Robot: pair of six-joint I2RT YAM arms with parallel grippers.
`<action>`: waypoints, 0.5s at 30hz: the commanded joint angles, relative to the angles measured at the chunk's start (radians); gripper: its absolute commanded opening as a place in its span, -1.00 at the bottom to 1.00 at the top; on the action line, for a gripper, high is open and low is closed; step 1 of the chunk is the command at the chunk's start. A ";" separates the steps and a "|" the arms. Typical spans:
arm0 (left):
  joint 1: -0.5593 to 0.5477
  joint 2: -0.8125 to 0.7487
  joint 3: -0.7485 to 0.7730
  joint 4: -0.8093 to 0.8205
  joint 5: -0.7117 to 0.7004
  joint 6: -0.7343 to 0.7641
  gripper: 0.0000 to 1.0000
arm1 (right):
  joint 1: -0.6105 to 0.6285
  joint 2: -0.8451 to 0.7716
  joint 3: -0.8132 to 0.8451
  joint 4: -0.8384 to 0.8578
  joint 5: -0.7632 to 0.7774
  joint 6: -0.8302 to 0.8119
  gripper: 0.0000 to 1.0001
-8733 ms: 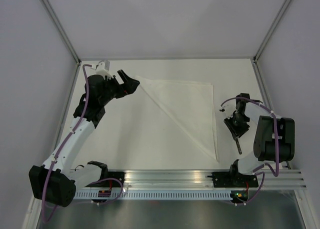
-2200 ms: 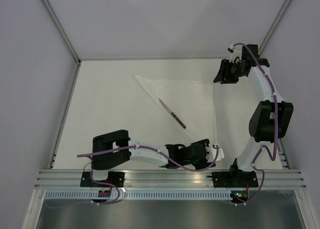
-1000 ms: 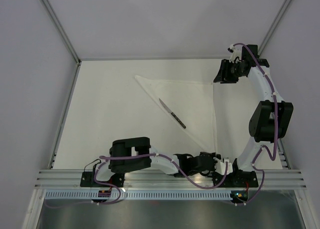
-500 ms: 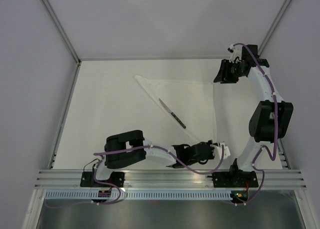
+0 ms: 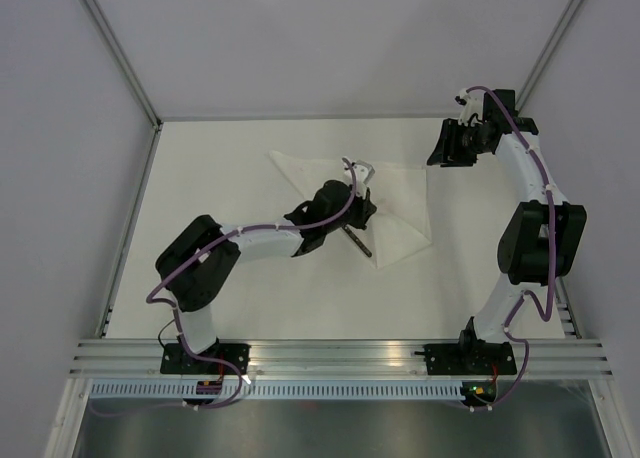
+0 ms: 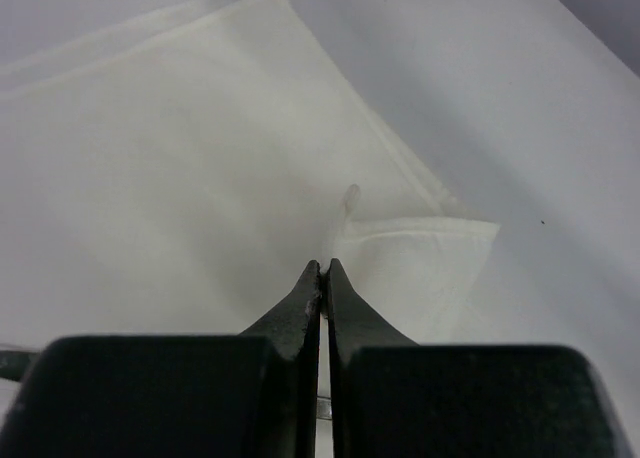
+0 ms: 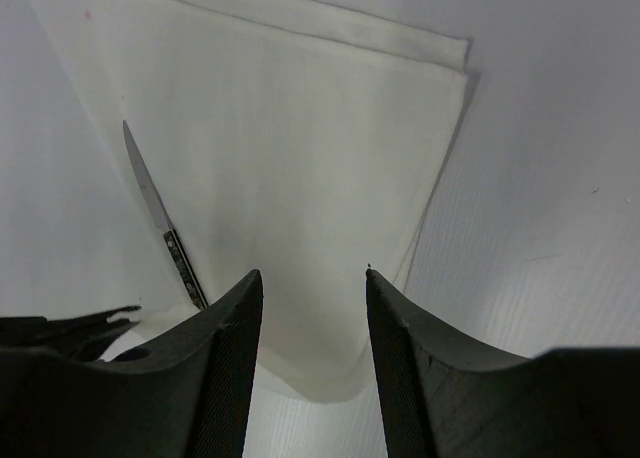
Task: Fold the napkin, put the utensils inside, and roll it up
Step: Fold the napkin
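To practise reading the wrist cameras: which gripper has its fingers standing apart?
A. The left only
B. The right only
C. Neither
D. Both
B: the right gripper's fingers show a wide gap above the napkin, while the left gripper's fingers are pressed together on a pinch of that cloth.

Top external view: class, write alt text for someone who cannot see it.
The left gripper, shut, pinches the folded white cloth napkin mid-table; a slim silver knife with a dark handle lies on it. The right gripper hangs open above the napkin's far right corner.
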 commanded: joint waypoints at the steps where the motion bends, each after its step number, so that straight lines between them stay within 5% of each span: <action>1: 0.088 -0.037 -0.046 -0.003 0.116 -0.210 -0.95 | 0.004 -0.018 0.008 0.012 0.007 0.012 0.04; 15: 0.284 0.021 -0.081 -0.020 0.176 -0.328 -0.95 | 0.050 0.000 0.014 0.007 0.042 -0.003 0.04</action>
